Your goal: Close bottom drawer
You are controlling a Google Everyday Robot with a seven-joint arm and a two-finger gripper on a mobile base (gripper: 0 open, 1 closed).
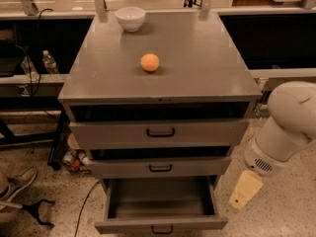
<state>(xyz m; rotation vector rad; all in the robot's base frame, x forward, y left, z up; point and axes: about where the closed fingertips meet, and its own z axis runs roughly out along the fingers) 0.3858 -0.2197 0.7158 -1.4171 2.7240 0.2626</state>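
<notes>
Camera view: bottom drawer [133, 224] open, end effector [245, 190] seemingly just beside, right.

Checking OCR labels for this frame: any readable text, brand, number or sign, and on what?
None readable.
Grey metal cabinet, its pulled-out bottom drawer, white bowl, orange ball: no markings visible.
Clear plastic bottle at left: label too small to read.
Cream claw, right of the bottom drawer: no lettering visible.

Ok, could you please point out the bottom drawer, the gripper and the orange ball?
bottom drawer [129, 224]: camera view, front panel, left half
gripper [244, 191]: camera view, beige body, right of drawer
orange ball [150, 62]: camera view, centre
</notes>
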